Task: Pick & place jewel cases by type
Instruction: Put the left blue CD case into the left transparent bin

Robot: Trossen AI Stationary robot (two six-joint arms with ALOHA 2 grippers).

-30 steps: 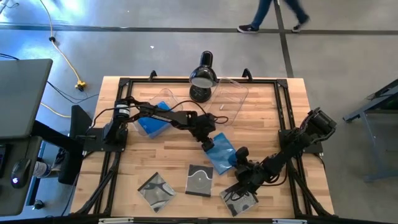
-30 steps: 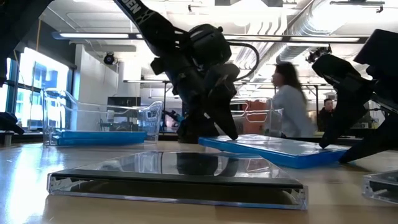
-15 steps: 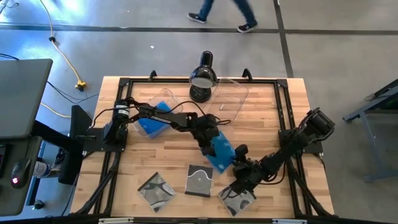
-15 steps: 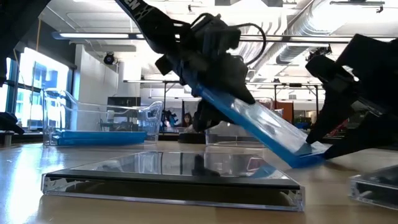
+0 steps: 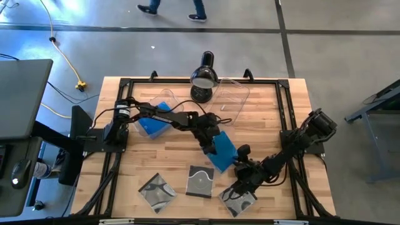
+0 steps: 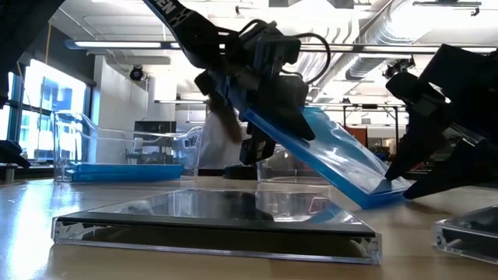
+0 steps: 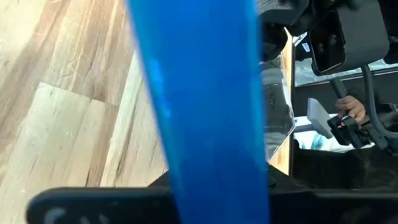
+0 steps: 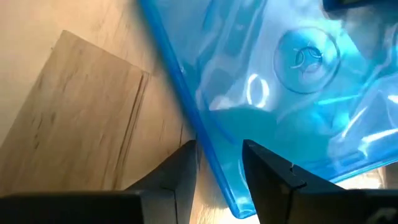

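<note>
The left gripper point(image 5: 211, 141) is pinching the upper edge of a blue jewel case point(image 5: 222, 149) between its jaws, holding it tilted near the middle of the worktop point(image 5: 262, 119). In the low view the case point(image 6: 327, 159) is sloping down from those jaws, its lower edge resting on or just above the wood. The right gripper point(image 5: 240, 157) is sitting at that lower edge; in the right wrist view its jaws are standing spread, one finger point(image 8: 180, 171) on either side of the case's rim point(image 8: 273, 93) without clamping it. The case is thin, square, glossy translucent blue plastic with a round disc hub moulded in its face.

Three clear cases showing silvery discs are lying flat along the near side of the pale planked worktop: one point(image 5: 156, 189), one point(image 5: 200, 181), and one point(image 5: 239, 200) under the right arm. Further blue plastic is lying in a clear tub point(image 5: 153, 115) on the left. A second clear tub point(image 5: 230, 94) is sitting beside a black lamp point(image 5: 204, 78).
</note>
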